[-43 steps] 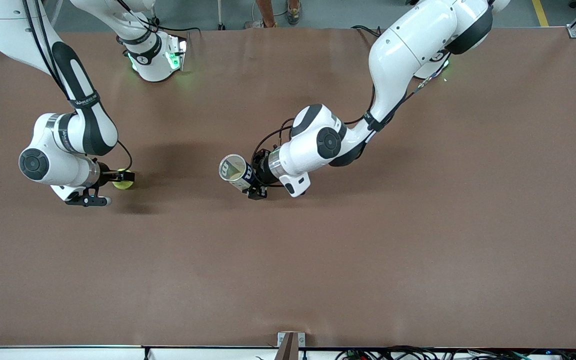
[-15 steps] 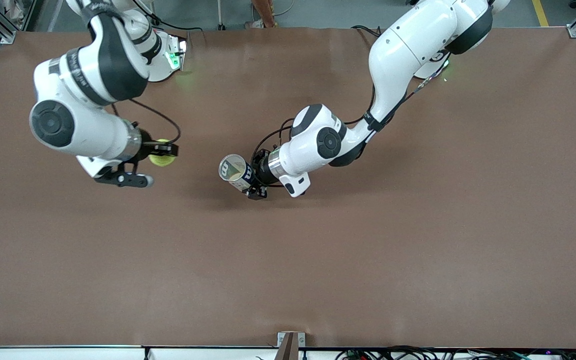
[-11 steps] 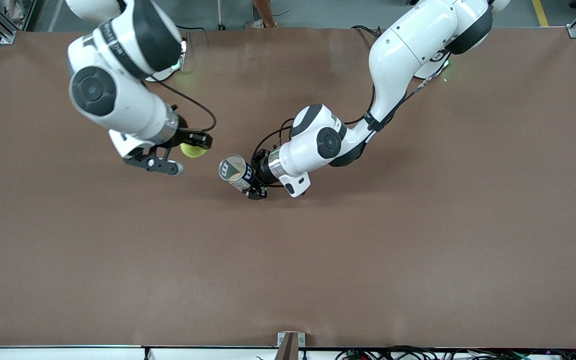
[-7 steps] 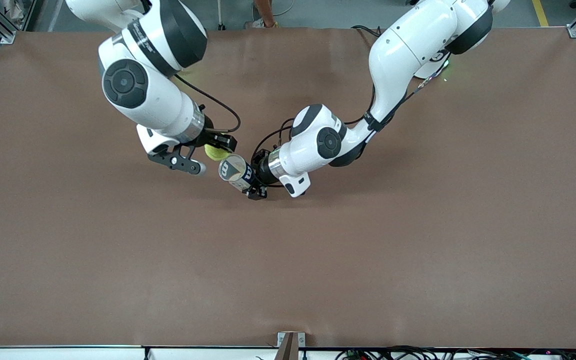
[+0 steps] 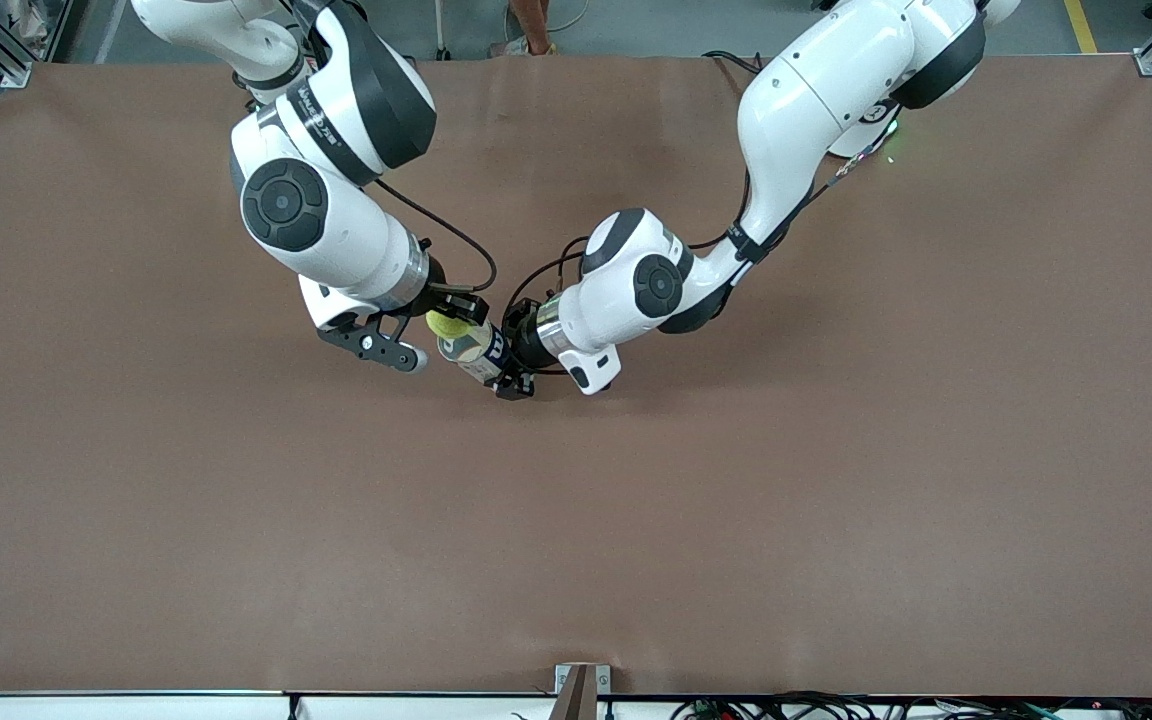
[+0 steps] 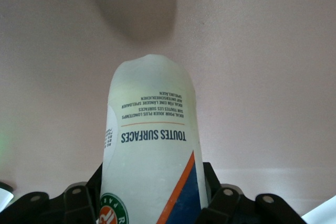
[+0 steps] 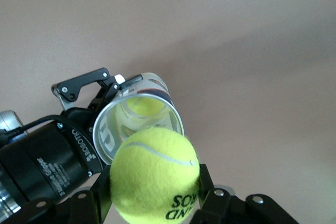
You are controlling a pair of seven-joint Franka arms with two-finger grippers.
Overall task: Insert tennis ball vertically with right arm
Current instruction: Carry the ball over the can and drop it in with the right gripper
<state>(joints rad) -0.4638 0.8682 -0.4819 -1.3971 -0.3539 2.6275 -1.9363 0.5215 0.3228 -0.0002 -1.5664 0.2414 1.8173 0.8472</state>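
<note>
My right gripper (image 5: 454, 318) is shut on a yellow tennis ball (image 5: 448, 324) and holds it just over the open mouth of a clear tennis ball can (image 5: 471, 348). In the right wrist view the ball (image 7: 155, 174) sits between my fingers, right above the can's rim (image 7: 137, 121), and another ball shows inside the can. My left gripper (image 5: 508, 362) is shut on the can's lower body and holds it tilted above the table. In the left wrist view the can (image 6: 152, 150) fills the space between the fingers, with its printed label showing.
The brown table (image 5: 736, 500) is bare around both arms. The right arm's wrist camera bracket (image 5: 376, 348) hangs beside the can. The left arm's white wrist (image 5: 596, 300) is close on the can's side toward the left arm's end.
My right arm has lifted the ball from the table and carried it toward the left arm's end, until it is over the can's mouth. The left arm and the can have not moved.
</note>
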